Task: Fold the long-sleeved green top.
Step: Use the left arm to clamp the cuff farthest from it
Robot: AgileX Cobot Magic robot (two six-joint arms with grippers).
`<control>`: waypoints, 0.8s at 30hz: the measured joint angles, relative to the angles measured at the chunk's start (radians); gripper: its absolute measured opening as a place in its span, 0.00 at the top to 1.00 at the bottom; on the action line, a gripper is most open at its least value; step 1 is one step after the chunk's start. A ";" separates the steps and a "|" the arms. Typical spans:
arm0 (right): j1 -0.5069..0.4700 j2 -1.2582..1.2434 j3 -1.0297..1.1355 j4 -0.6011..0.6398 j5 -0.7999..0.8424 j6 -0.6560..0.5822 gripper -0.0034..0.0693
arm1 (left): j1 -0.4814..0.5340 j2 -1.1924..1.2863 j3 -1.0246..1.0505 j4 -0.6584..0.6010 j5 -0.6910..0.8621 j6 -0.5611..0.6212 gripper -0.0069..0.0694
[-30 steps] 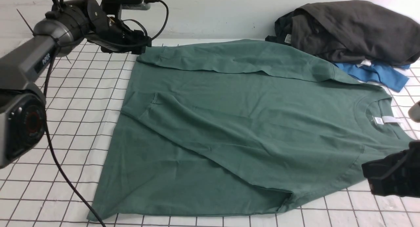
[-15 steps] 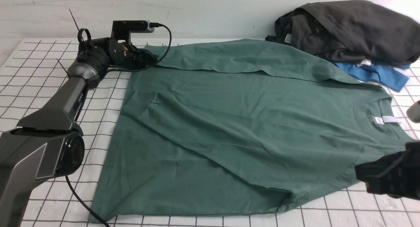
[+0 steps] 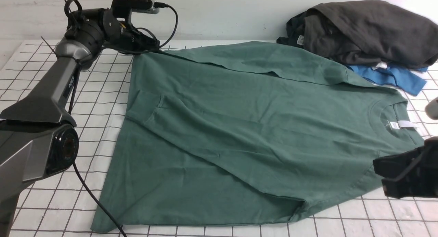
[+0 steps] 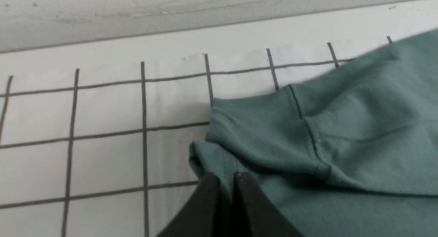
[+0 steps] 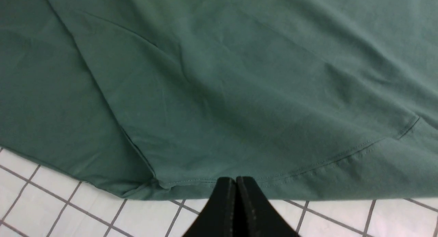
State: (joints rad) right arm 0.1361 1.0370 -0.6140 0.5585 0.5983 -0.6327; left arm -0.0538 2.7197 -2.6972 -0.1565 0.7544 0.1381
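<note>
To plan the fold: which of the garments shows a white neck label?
The green top spread in front; the dark and blue ones behind lie bunched.

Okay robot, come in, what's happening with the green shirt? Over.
Left gripper shut on the green shirt's far-left corner. Right gripper shut, holding nothing. Shirt spread out, sleeves laid across. Dark clothes beyond it, on the right. Over.

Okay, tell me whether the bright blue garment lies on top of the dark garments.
No, the bright blue garment lies partly under the dark grey garment, with only its front part showing.
</note>
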 joint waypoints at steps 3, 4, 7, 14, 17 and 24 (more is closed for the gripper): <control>0.000 0.000 0.000 0.001 0.000 -0.014 0.97 | 0.007 0.007 0.000 0.014 0.004 0.028 0.70; 0.000 0.000 0.000 0.001 0.001 -0.016 0.97 | 0.009 0.009 0.000 0.014 0.004 0.030 0.65; 0.000 0.000 0.000 0.001 0.005 -0.020 0.97 | 0.014 0.013 0.005 0.014 0.025 0.020 0.47; 0.000 0.000 0.000 0.000 0.067 -0.024 0.97 | 0.014 -0.123 0.029 0.039 0.450 0.004 0.30; 0.000 0.001 -0.004 0.000 0.096 -0.025 0.97 | 0.011 -0.239 0.131 0.040 0.471 0.002 0.30; 0.007 0.001 -0.014 -0.001 0.208 0.003 0.83 | -0.044 -0.727 0.838 0.033 0.473 0.012 0.30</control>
State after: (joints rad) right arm 0.1428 1.0380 -0.6279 0.5574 0.8062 -0.6295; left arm -0.0974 1.9927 -1.8592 -0.1238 1.2271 0.1506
